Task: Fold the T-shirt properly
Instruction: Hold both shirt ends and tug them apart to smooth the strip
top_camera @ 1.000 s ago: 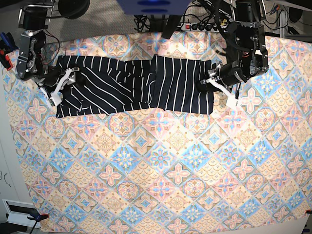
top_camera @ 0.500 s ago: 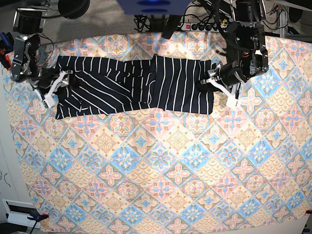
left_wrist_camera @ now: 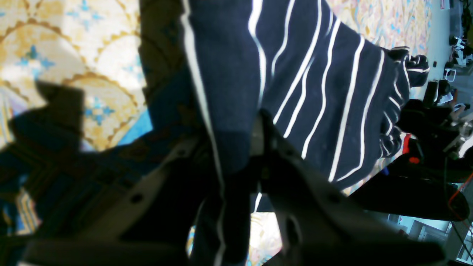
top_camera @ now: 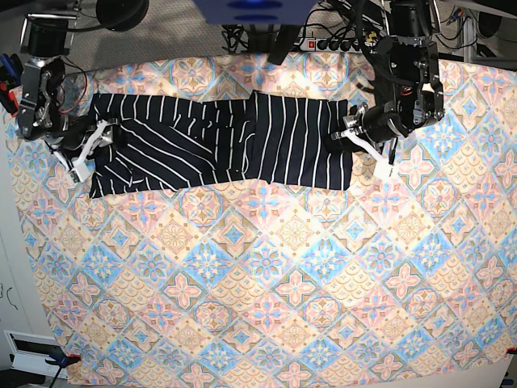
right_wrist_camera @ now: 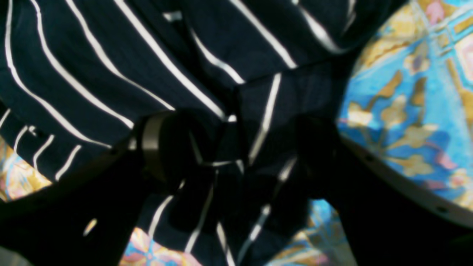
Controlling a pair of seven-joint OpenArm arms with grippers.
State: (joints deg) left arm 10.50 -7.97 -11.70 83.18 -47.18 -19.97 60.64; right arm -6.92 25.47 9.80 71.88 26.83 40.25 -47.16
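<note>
**Striped shirt stretched sideways between two pincers at the far end of the bench**

In the wrist views each pincer is closed on cloth: the left pincer [left_wrist_camera: 255,147] has the T-shirt [top_camera: 218,149] hem pinched between its jaws, and the right pincer [right_wrist_camera: 229,155] grips a bunched fold. The shirt lies on the far part of the tablecloth [top_camera: 266,283], long axis running side to side, partly doubled over at its middle. Each arm is bent low over its own end of the shirt, the cloth running inward from each grip, so any fold likely turns on carrying one end toward the other.
</note>
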